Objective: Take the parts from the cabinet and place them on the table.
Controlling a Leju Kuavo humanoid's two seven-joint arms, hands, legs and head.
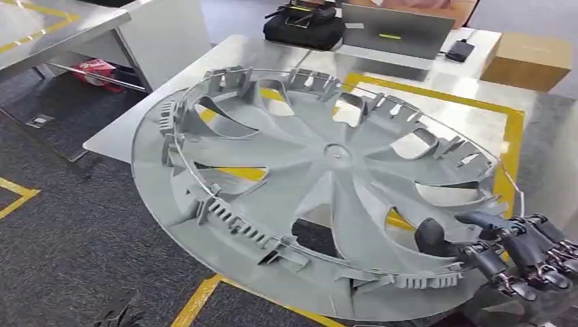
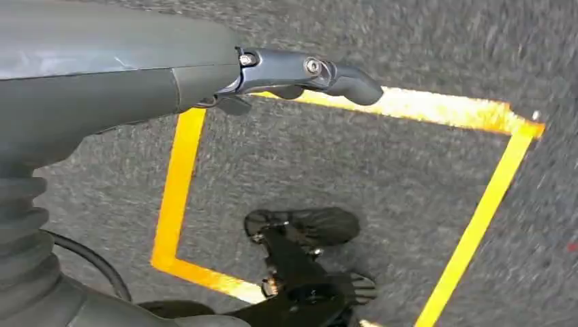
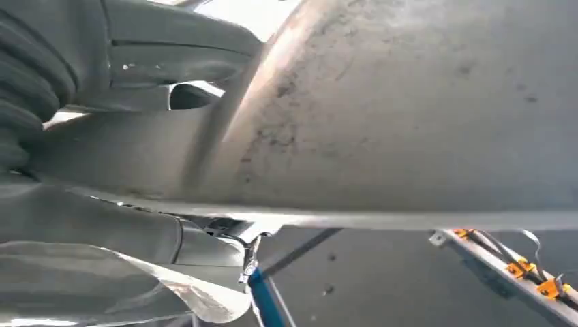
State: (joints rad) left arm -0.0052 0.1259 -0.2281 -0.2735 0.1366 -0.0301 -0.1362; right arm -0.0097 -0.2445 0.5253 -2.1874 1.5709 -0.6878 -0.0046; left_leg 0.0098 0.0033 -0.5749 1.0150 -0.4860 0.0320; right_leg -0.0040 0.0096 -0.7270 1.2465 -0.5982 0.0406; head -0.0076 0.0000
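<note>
At the far left of the head view a grey counter [image 1: 41, 27] stands over the carpet, with a red bag [image 1: 95, 70] lying beneath it. The left hand [image 2: 300, 71] hangs at the robot's side over the grey carpet and its yellow floor tape [image 2: 178, 184]; its fingers hold nothing, but the left wrist view shows too little of them to tell whether they are spread or curled.

The middle of the head view is taken by the part, a large grey wheel cover [image 1: 320, 184], carried with its ribbed, clip-lined inner face up and tilted, so that its far edge overhangs the white counter [image 1: 477, 122] while its near edge sticks out over the carpet. It seems to be held at the rim because the thin edge there offers purchase for one hand.

On the white counter, a yellow tape outline [image 1: 511, 136] marks what is probably the drop zone. Behind it sit a black bag [image 1: 303, 26], a laptop [image 1: 395, 30] and, farther right, a cardboard box [image 1: 528, 60].

At the lower right the right hand [image 1: 504, 248] clasps the wheel cover at its rim, dark fingers [image 1: 491, 262] curled over the upper face and the thumb underneath, as the right wrist view shows against the smooth outer face. The cover is not yet set down; lowering it flat inside the outline looks like the remaining step.
</note>
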